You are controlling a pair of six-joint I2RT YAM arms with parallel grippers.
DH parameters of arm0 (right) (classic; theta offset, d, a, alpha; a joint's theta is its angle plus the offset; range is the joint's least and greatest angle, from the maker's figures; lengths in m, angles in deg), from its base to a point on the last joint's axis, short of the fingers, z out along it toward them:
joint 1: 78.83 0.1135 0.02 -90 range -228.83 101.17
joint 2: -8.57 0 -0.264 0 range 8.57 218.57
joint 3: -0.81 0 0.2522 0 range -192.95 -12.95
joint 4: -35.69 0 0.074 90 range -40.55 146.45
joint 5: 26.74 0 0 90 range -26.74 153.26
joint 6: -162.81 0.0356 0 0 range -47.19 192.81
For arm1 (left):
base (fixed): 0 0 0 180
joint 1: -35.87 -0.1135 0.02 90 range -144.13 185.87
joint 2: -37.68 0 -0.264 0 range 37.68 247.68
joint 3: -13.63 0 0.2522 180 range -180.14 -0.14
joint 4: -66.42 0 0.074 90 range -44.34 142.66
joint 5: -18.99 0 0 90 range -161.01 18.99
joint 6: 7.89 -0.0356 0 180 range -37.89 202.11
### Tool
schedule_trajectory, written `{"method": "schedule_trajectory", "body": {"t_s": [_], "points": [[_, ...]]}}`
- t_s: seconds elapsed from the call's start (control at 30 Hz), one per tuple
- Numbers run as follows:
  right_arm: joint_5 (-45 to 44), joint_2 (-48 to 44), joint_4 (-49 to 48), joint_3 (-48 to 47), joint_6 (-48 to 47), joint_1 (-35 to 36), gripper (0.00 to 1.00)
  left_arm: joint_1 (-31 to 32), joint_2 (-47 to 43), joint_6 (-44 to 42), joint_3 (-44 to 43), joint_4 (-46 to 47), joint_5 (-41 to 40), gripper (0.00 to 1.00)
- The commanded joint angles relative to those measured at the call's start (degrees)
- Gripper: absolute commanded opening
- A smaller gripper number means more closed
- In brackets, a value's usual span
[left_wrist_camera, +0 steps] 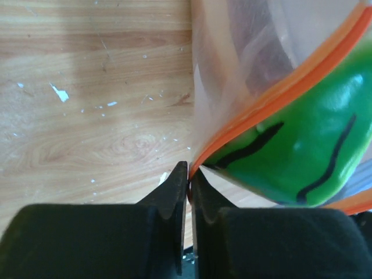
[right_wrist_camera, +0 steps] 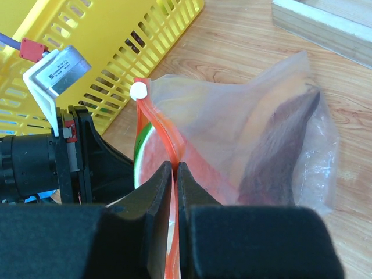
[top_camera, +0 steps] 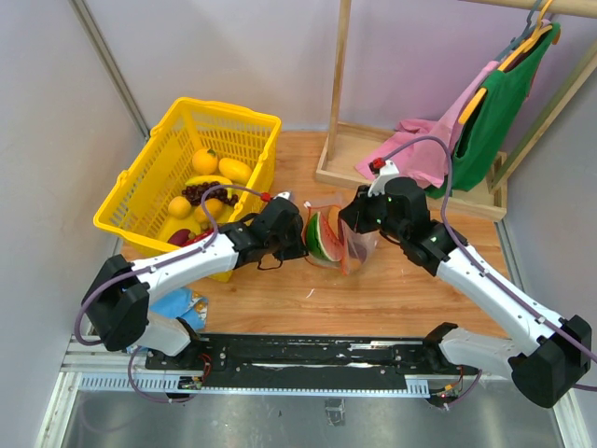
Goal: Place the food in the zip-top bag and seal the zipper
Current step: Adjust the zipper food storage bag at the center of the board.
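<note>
From above, shows the zip-top bag (top_camera: pixel 361 250) standing on the worktop (top_camera: pixel 373 294) near the yellow basket (top_camera: pixel 140 191), watermelon wedge (top_camera: pixel 322 238) in its mouth, left claw (top_camera: pixel 300 239) and right claw (top_camera: pixel 352 224) meeting it from either side. From the left wrist, shows the left claw pinched shut on the zipper (left_wrist_camera: pixel 279 93) partway along one side, green rind just behind. From the right wrist, shows the right claw clamped on that red strip below the white slider (right_wrist_camera: pixel 138 90).

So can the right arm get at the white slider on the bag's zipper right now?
Probably yes. The right gripper is pinching the red zipper just short of the white slider, and the strip between them looks bare.
</note>
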Motion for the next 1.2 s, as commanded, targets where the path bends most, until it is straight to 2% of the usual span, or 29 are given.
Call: {"method": "schedule_trajectory", "body": {"t_s": [0.0, 0.2, 0.5, 0.93, 1.1, 1.17], "points": [[-0.2, -1.0, 1.8, -2.7, -1.8, -0.8, 0.09, 0.4, -0.3, -2.7, -3.7, 0.6, -0.6, 0.01], [-3.7, -0.9, 6.5, -4.8, -5.9, -1.3, 0.09, 0.4, -3.2, -5.5, -11.8, -3.8, 1.9, 0.00], [-6.1, 0.9, 12.5, -9.5, -11.0, -2.4, 0.08, 0.4, -1.1, -7.7, -23.3, -9.0, 10.9, 0.00], [-7.7, -2.3, 12.3, -6.6, -12.4, -4.7, 0.05, 0.4, 1.2, -9.1, -20.2, -10.9, 9.4, 0.00], [-9.8, -4.7, 12.3, -5.2, -12.6, -5.4, 0.01, 0.4, 1.5, -9.9, -21.5, -10.6, 12.3, 0.00], [-7.0, -5.3, 11.0, -5.1, -14.1, -5.6, 0.04, 0.4, 0.9, -10.4, -21.8, -10.2, 12.1, 0.00]]}}
